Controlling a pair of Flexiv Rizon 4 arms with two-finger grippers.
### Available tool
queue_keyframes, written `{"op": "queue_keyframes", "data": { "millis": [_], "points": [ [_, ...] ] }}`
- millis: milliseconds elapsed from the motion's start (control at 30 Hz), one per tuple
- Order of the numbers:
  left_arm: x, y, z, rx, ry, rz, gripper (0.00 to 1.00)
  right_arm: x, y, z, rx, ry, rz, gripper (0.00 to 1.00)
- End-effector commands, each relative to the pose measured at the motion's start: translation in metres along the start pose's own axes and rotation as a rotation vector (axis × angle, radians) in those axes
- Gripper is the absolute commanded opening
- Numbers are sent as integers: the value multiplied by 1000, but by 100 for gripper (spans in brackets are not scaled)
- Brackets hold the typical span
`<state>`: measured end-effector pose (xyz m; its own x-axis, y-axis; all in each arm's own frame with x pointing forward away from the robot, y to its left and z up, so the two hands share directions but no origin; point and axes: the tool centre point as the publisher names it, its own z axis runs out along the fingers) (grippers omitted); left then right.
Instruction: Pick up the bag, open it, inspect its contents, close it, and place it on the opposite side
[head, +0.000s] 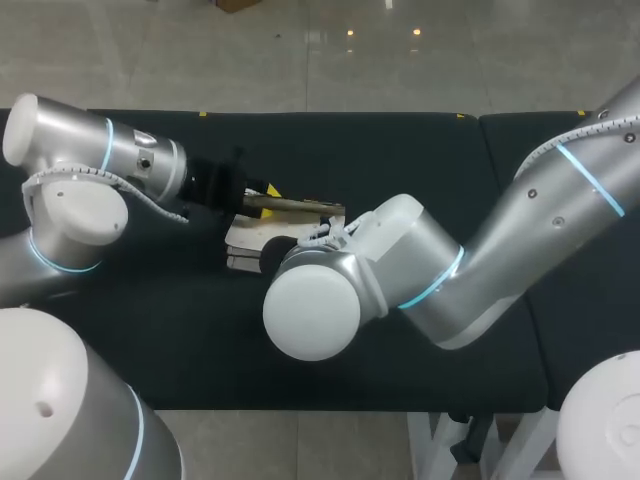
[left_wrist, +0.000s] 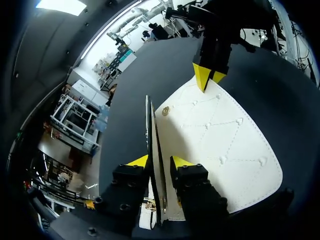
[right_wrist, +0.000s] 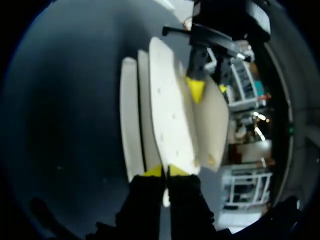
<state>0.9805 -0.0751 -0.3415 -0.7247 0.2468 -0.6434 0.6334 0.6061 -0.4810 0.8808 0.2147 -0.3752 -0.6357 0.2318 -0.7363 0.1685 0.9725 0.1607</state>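
A white quilted bag (head: 245, 243) lies mid-table on the black cover. Its flap (left_wrist: 152, 135) stands up edge-on between the fingers of my left gripper (left_wrist: 160, 162). The jaws are slightly apart, with a narrow gap on one side of the flap. The quilted white panel (left_wrist: 225, 140) with a gold snap (left_wrist: 165, 111) lies flat beside it. My right gripper (right_wrist: 165, 171) is shut on the thin edge of the bag (right_wrist: 170, 115) at the opposite end. It shows there as a pair of yellow tips (left_wrist: 210, 79). In the head view its own wrist hides it. The contents are not visible.
The black table (head: 400, 160) stretches to both sides of the bag. A seam (head: 478, 200) splits it at the right. My right arm (head: 520, 230) crosses in low from the right and my left arm (head: 90, 160) from the left, both meeting over the bag.
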Motion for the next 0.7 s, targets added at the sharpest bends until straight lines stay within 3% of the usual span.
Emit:
{"op": "queue_keyframes", "data": {
  "millis": [33,267,533,700],
  "points": [
    [-5,-8,-16,8,-2,5,64,2,2,3,4,-3,0,0],
    [-13,-10,-17,-18,9,16,0,2,2,3,4,-3,0,0],
    [-4,-8,-11,-17,19,9,0,2,2,3,4,-3,0,0],
    [16,-14,-13,13,34,31,0,2,2,3,4,-3,0,0]
  ]
}}
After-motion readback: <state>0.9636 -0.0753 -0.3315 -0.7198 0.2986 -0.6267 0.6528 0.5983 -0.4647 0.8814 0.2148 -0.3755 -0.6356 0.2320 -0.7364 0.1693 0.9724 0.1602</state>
